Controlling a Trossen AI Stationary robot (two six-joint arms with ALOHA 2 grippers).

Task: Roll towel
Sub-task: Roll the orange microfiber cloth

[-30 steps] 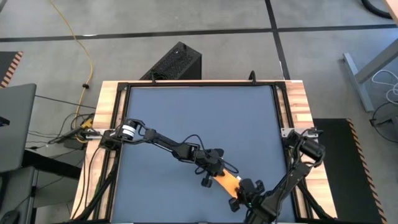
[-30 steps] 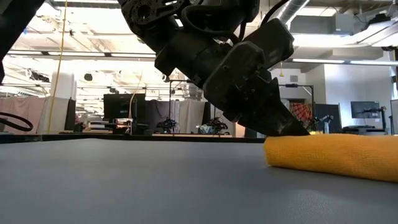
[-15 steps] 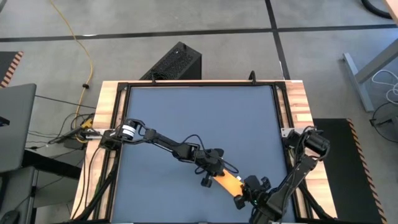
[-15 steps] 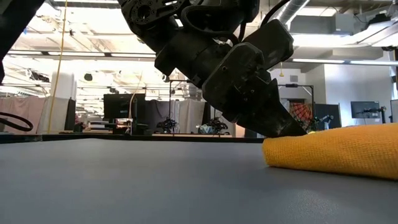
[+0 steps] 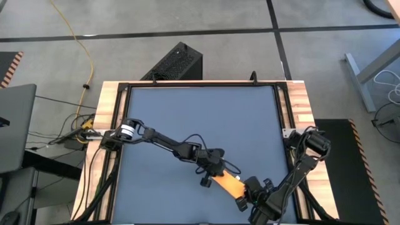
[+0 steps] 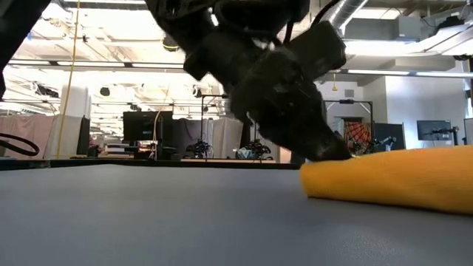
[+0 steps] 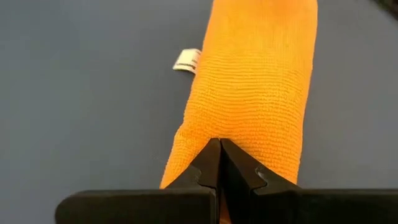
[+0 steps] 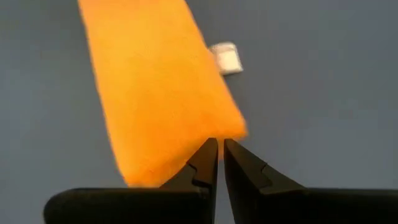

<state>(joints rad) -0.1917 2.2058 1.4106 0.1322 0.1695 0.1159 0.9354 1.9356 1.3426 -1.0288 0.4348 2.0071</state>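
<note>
The towel point(image 5: 226, 182) is a yellow-orange roll lying slantwise on the dark blue tabletop near its front edge. Its white tag point(image 7: 186, 61) sticks out at one side onto the table. My left gripper point(image 5: 210, 172) is shut at the roll's far-left end, and the low view shows it point(image 6: 334, 152) slanting down onto that end. My right gripper point(image 5: 245, 197) is at the roll's near-right end, its fingers point(image 8: 205, 163) almost together on the cloth. In the low view the towel point(image 6: 392, 185) rises toward the picture's right. My left gripper rests its shut fingertips point(image 7: 211, 155) on the top of the roll near its far-left end point(image 7: 239, 134), slanting down from the table's left and pointing along the roll. That end lies on the table. My right gripper pinches the roll's near-right end point(image 8: 199, 134) at its fingertips, coming steeply from above. How many layers it has cannot be told. That end is raised a little off the table.
The wooden frame point(image 5: 300, 103) and black rails border the blue tabletop point(image 5: 200, 119), which stretches bare behind the arms. A black box point(image 5: 175, 62) stands on the floor beyond the far edge.
My right gripper has risen a little with the towel's near-right end, which stands higher in the low view than before. The roll's other end under my left gripper has stayed on the table and shifted slightly to that picture's left.
</note>
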